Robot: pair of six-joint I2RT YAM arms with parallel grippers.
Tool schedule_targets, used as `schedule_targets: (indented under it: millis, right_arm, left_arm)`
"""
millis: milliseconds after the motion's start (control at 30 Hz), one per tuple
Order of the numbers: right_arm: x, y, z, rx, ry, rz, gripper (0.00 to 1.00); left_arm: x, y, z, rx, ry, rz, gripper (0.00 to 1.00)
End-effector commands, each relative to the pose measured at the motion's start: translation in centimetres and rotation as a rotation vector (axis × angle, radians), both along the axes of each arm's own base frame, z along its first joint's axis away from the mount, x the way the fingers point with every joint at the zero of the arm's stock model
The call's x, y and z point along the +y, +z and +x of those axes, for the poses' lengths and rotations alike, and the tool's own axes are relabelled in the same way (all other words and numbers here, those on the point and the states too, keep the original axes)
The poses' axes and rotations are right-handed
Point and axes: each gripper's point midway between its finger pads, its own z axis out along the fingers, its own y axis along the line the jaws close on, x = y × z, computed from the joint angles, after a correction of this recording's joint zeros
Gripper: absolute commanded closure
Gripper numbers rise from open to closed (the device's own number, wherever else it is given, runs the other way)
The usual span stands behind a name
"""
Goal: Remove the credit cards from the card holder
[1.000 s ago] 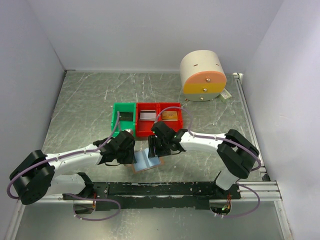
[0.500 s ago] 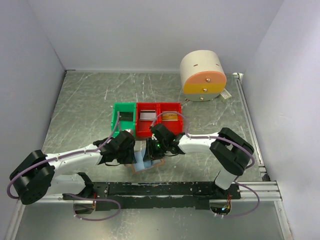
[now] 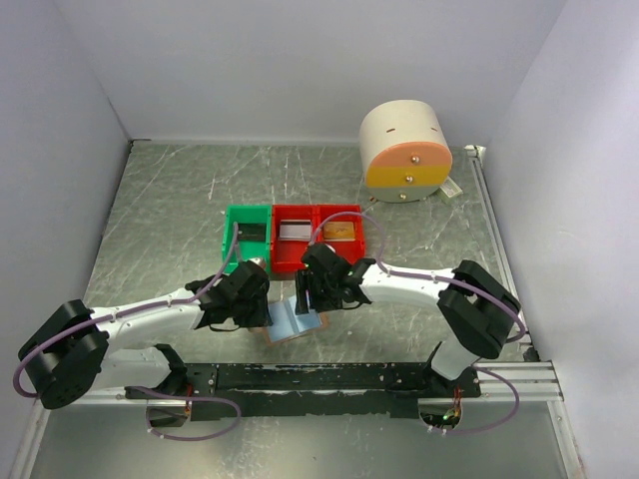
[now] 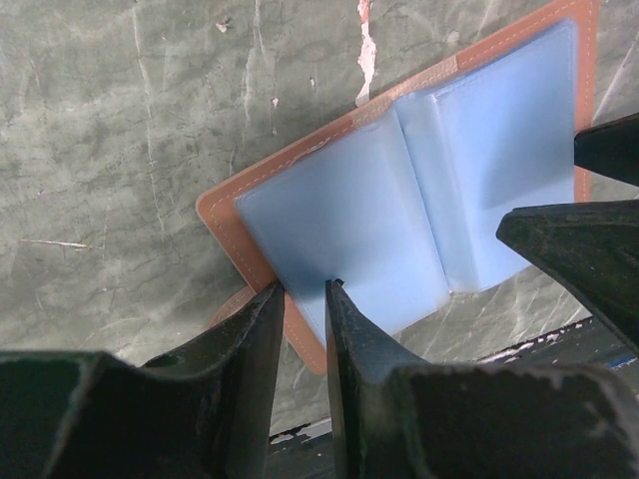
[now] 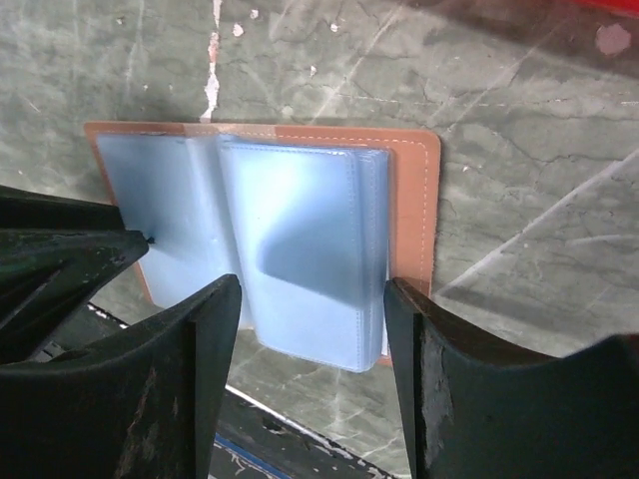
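Observation:
The tan card holder (image 3: 292, 321) lies open on the table, its pale blue sleeves up; it also shows in the left wrist view (image 4: 339, 200) and the right wrist view (image 5: 300, 220). No card shows in its sleeves. My left gripper (image 4: 305, 289) (image 3: 264, 313) is shut on the holder's left edge. My right gripper (image 5: 312, 289) (image 3: 308, 299) is open, its fingers straddling the right stack of sleeves. A dark card (image 3: 254, 232) lies in the green bin (image 3: 234, 214), a silver-grey card (image 3: 292, 232) and a gold-brown card (image 3: 340, 231) in the red bins (image 3: 300, 212).
The bins stand just behind the two grippers. A big cream cylinder with an orange band (image 3: 404, 152) stands at the back right. The black rail (image 3: 319, 377) runs along the near edge, close to the holder.
Half a second ago my right gripper had shifted left over the holder and its sleeves were lifted. Now it is back to the right and the holder lies flat. The left gripper has not moved.

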Motion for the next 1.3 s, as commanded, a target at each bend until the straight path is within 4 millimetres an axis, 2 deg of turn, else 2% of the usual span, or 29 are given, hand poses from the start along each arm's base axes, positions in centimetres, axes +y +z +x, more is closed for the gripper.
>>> schedule_targets:
  millis: [0,67,133,233,367,400,500,600,667,733,800,867,933,1067,1200,1267]
  right_arm:
    - [-0.9,-1.6,-0.5,0.023,-0.001,-0.057,0.39]
    - [-0.8,-2.0,-0.7,0.025,0.014,-0.081,0.37]
    - [-0.3,-2.3,-1.1,0.037,0.038,-0.071,0.40]
    - [1.1,-2.2,-1.7,0.066,0.060,0.004,0.50]
    - [2.7,-1.3,-1.9,0.080,0.080,0.093,0.69]
    - [2.8,-1.1,-1.9,0.077,0.081,0.103,0.70]
    - [2.9,-0.7,-1.6,0.061,0.076,0.106,0.74]
    - [2.0,-0.9,-1.1,0.037,0.055,0.053,0.79]
    - [0.9,-1.1,-0.6,0.013,0.026,-0.003,0.76]
    - [-0.8,-1.0,0.1,-0.018,-0.019,-0.079,0.61]
    - [-1.8,-0.1,0.9,-0.059,-0.049,-0.108,0.53]
    - [-1.9,1.4,1.6,-0.110,-0.046,-0.105,0.49]
    - [-1.7,2.9,2.1,-0.151,-0.033,-0.088,0.47]
    - [-0.6,4.6,2.3,-0.204,-0.003,-0.077,0.42]
    - [2.3,4.6,1.2,-0.197,0.079,-0.012,0.37]
    - [3.4,3.9,0.3,-0.187,0.118,-0.006,0.33]
  left_arm:
    - [0.4,-1.0,-0.7,0.022,-0.013,0.023,0.65]
    - [0.4,-1.0,-0.7,0.022,-0.013,0.022,0.65]
    - [0.5,-1.0,-0.7,0.023,-0.012,0.022,0.65]
    - [0.4,-1.0,-0.7,0.025,-0.013,0.018,0.65]
    - [0.3,-1.1,-0.7,0.026,-0.011,0.018,0.65]
    - [0.3,-1.0,-0.7,0.024,-0.011,0.017,0.65]
    - [0.3,-0.9,-0.6,0.023,-0.008,0.016,0.65]
    - [0.4,-0.9,-0.6,0.021,-0.007,0.020,0.65]
    - [0.4,-0.7,-0.6,0.020,-0.007,0.026,0.65]
    - [0.6,-0.4,-0.4,0.012,-0.004,0.034,0.65]
    - [0.6,0.2,-0.2,-0.004,-0.001,0.030,0.63]
    - [0.6,0.8,0.0,-0.019,0.003,0.024,0.61]
    - [0.6,1.4,0.3,-0.036,0.011,0.021,0.59]
    - [1.4,2.4,0.8,-0.068,0.061,0.038,0.58]
    - [3.1,3.1,0.9,-0.092,0.153,0.056,0.62]
    - [4.0,3.5,0.9,-0.107,0.197,0.060,0.64]
